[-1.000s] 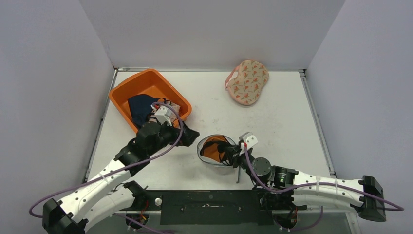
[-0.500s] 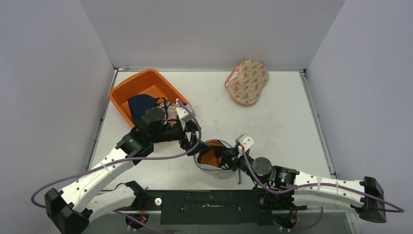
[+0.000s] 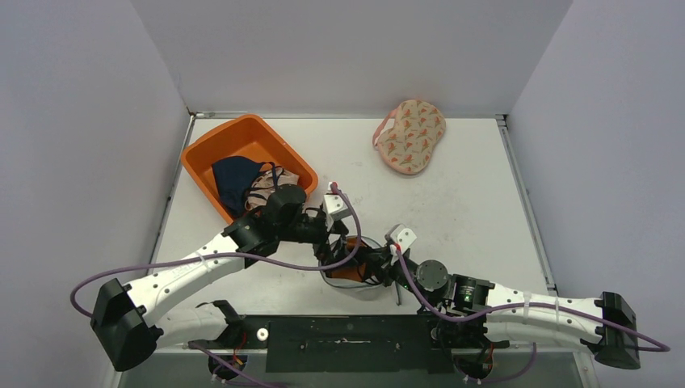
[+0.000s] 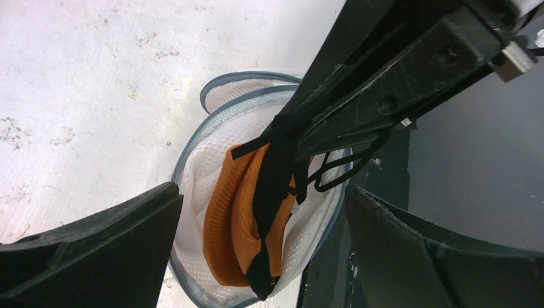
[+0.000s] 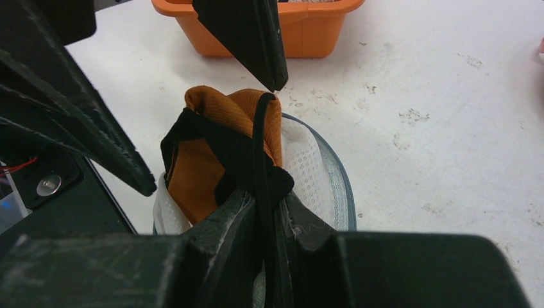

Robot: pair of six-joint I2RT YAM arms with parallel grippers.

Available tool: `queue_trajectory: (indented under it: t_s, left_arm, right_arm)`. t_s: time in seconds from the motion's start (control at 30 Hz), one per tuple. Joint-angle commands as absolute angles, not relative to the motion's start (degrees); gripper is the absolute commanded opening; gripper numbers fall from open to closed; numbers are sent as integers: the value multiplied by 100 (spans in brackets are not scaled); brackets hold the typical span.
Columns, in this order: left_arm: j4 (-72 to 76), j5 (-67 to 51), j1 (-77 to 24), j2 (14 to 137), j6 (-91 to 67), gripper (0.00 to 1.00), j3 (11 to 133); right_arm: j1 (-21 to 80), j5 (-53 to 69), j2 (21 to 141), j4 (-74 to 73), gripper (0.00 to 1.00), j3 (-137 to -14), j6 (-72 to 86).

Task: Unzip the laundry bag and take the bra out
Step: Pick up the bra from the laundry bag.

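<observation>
Right gripper point(image 5: 260, 192): clenched on bra strap point(image 5: 259, 128).
Left gripper point(image 4: 262, 192): released, above laundry bag point(image 4: 195, 170), 6 o'clock on table point(image 3: 468, 202).
Risk: unpinned bag may lift with bra point(image 4: 224, 231).

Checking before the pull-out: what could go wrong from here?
1. The right gripper pinches only the thin black strap of the orange bra; it may slip free.
2. The left gripper is open over the laundry bag, so nothing pins it; the bag may lift with the bra.
3. Both grippers crowd the opening and could collide.
</observation>
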State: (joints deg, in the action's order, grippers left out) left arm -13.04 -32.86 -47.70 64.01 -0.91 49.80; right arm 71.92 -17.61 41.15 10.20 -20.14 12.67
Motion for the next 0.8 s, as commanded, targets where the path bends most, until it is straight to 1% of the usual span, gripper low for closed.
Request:
queue_trajectory:
  t_s: [0.0,0.07,0.2,0.27,0.33,0.47,0.6,0.63,0.7,0.77]
  left_arm:
    - [-1013,-3277,-4817,6514,122,93,5047]
    - [-981,-3298,-4855,6565,120,86,5045]
    - [-1057,-3394,-4921,6652,165,62,5023]
    - [-1085,-3409,-4978,6646,192,55,4991]
    - [-1136,-3369,-5022,6636,242,46,4977]
    - [-1195,-3313,-5048,6669,267,40,4957]
    - [-1204,-3312,-5073,6734,289,25,4963]
    - [-1211,-3309,-5087,6751,297,20,4978]
    - [-1240,-3224,-5095,6779,307,0,5002]
    - [-1248,-3143,-5092,6773,308,0,5005]
  right_arm:
    - [7146,-1644,4138,1361,5,-2256,1249]
    - [7146,-1643,4161,1394,5,-2254,1252]
    - [7137,-1620,4225,1455,5,-2276,1251]
    - [7141,-1619,4254,1482,5,-2276,1256]
    - [7138,-1617,4278,1498,5,-2285,1257]
    - [7132,-1589,4264,1512,5,-2294,1269]
    - [7134,-1573,4224,1448,5,-2320,1290]
    - [7136,-1573,4202,1431,5,-2320,1299]
    - [7136,-1581,4158,1367,5,-2327,1329]
    - [7135,-1603,4113,1256,7,-2341,1373]
